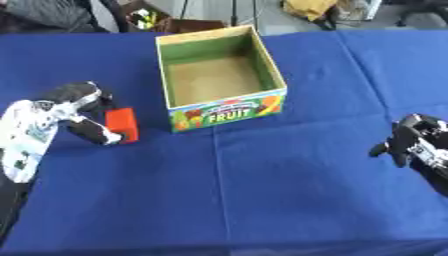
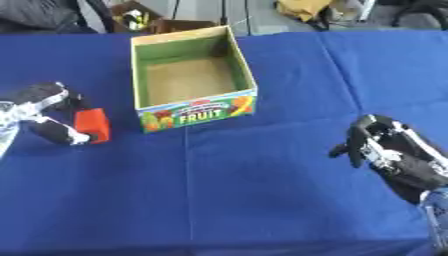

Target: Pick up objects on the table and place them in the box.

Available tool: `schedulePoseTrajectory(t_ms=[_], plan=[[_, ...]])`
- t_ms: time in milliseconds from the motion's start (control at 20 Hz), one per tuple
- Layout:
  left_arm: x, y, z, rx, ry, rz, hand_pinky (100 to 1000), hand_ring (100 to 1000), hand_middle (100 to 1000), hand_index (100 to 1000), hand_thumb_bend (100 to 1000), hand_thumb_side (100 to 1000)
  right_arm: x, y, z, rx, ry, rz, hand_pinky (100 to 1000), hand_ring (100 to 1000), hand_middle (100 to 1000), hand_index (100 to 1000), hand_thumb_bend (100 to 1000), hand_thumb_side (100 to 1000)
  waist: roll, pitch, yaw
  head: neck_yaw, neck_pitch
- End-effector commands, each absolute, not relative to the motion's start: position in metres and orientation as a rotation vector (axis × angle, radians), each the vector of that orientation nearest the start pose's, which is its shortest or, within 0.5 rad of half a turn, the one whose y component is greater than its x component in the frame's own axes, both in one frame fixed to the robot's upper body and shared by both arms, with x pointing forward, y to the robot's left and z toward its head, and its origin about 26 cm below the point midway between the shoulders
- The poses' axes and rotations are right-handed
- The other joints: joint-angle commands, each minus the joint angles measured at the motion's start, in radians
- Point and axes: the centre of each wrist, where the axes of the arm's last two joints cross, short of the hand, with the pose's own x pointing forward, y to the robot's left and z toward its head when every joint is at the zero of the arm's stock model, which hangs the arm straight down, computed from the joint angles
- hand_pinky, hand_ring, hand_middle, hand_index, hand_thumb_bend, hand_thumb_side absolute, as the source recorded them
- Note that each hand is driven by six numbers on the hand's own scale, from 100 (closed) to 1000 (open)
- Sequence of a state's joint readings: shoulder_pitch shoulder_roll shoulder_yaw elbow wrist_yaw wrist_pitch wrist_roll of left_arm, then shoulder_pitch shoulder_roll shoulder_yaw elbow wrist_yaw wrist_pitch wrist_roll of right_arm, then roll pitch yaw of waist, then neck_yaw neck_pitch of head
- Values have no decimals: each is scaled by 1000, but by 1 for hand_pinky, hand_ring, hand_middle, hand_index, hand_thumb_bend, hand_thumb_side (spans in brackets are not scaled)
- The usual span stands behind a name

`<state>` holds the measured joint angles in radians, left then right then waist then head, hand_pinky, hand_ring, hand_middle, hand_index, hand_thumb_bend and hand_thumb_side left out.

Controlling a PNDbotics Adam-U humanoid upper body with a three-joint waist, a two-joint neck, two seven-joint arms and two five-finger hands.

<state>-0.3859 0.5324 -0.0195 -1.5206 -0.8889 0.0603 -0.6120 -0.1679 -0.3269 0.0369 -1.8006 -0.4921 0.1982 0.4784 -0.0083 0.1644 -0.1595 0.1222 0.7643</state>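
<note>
The orange-red block (image 1: pixel 122 123) sits on the blue tablecloth (image 1: pixel 262 190), on my left side, just left of the front left corner of the box and a little apart from it. My left hand (image 1: pixel 83 107) is closed around it: the fingers curl over the block from above and behind, and the thumb comes in low against its front edge, so the block is pinched between them. I cannot tell whether the block is resting on the cloth or lifted just clear of it. The white and black forearm runs from that hand down toward the lower left corner. The box (image 1: pixel 229 111) is an open cardboard carton with green inner walls and a plain brown floor, and its front panel carries fruit pictures and the word FRUIT. It stands upright on the cloth, slightly above the middle of my view, and I see nothing inside it. My right hand (image 2: pixel 376 142) shows best in the right eye view, at the right edge well away from the box and the block, fingers bent downward and holding nothing.
</note>
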Motion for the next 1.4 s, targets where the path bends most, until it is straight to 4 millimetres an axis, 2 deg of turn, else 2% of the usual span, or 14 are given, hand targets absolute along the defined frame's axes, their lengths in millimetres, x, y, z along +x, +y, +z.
schedulePoseTrajectory(t_ms=[50,100,450,700,1150,1200,1250,1400], plan=[[364,339,152,856,-1139,-1338,631,505,472,643,474,315,308,-282,119,622,-1697,482,587,312,342,382,100,167,2,-11,-2,-2,6],[364,339,152,857,-1139,-1338,586,467,432,596,403,307,308,-282,119,622,-1697,482,587,312,342,382,100,167,2,-11,-2,-2,6],[364,341,156,910,-1163,-1309,389,277,250,434,239,235,308,-282,119,621,-1696,480,587,312,342,382,100,168,3,-12,-2,-9,6],[365,341,159,927,-1179,-1300,334,227,198,381,225,230,308,-282,118,621,-1696,480,587,312,342,382,100,168,3,-12,-2,-10,6],[365,340,169,936,-1222,-1280,306,201,171,357,225,234,308,-282,119,620,-1697,479,587,312,342,382,100,169,2,-13,-1,-11,6],[365,340,171,938,-1227,-1279,305,200,170,355,161,304,308,-282,119,620,-1696,480,587,312,342,382,100,169,2,-13,-1,-11,6],[365,339,173,941,-1233,-1279,305,200,169,355,226,238,308,-282,119,620,-1696,480,588,312,342,382,100,169,2,-13,-1,-11,6],[364,338,182,961,-1255,-1277,305,198,167,354,227,242,308,-282,119,619,-1697,480,588,312,342,382,100,169,1,-14,1,-13,6]])
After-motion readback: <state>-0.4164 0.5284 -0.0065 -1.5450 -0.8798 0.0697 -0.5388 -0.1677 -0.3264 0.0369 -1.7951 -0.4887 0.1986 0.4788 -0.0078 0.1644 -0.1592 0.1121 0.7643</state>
